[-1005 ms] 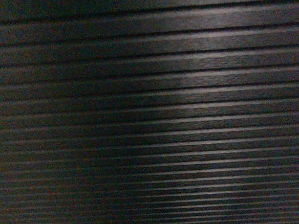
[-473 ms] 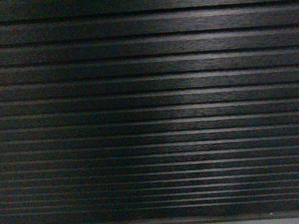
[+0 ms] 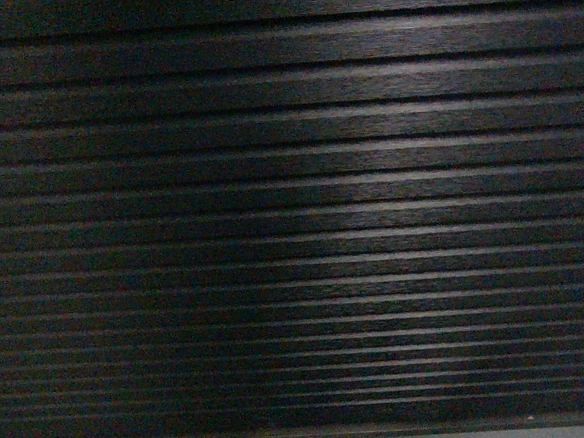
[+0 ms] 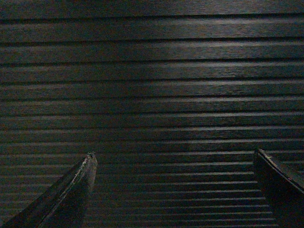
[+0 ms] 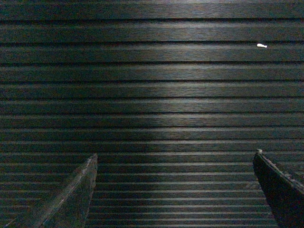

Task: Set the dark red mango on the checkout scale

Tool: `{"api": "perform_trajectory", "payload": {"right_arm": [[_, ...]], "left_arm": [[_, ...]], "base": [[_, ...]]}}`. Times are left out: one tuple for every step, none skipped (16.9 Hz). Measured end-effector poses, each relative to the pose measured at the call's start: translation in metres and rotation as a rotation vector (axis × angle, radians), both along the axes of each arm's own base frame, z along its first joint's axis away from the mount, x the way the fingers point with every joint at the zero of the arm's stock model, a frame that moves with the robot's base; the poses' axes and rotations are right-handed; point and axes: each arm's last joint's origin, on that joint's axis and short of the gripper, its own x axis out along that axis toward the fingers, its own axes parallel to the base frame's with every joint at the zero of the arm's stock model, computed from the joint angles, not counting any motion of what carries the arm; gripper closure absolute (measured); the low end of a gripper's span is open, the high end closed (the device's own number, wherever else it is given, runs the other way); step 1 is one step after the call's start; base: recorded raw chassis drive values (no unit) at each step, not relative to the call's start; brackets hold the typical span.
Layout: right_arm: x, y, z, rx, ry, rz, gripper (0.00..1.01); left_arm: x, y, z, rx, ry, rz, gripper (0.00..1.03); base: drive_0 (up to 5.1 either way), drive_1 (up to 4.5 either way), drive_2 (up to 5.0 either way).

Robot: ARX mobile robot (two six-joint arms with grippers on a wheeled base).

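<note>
Checkout [image 3: 292, 219] ribs fill views; both grippers' fingers spread

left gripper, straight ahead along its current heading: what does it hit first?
Likely the checkout's black, horizontally ribbed front panel. The open left gripper points squarely at it, and nothing shows between the two dark fingers or ahead of them. How far off the panel is can't be judged.

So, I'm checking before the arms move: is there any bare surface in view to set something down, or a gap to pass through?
No flat resting surface shows. All three views are filled by the checkout's ribbed dark front panel. The only open gaps are between the spread fingers of the left gripper and the right gripper, both empty.
</note>
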Motion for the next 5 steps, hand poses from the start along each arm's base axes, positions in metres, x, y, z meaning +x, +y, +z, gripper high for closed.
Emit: {"api": "perform_trajectory", "payload": {"right_arm": [[0.0000,0.0000,0.0000,0.000,0.000,0.000,0.03],[0.0000,0.0000,0.0000,0.000,0.000,0.000,0.03],[0.0000,0.0000,0.0000,0.000,0.000,0.000,0.03],[0.0000,0.0000,0.0000,0.000,0.000,0.000,0.03],[0.0000,0.0000,0.0000,0.000,0.000,0.000,0.03]], "left_arm": [[0.0000,0.0000,0.0000,0.000,0.000,0.000,0.05],[0.0000,0.0000,0.0000,0.000,0.000,0.000,0.05],[0.0000,0.0000,0.0000,0.000,0.000,0.000,0.05],[0.0000,0.0000,0.0000,0.000,0.000,0.000,0.05],[0.0000,0.0000,0.0000,0.000,0.000,0.000,0.05]], "base": [[0.0,0.00,0.0],[0.0,0.00,0.0],[0.0,0.00,0.0],[0.0,0.00,0.0],[0.0,0.00,0.0]]}}
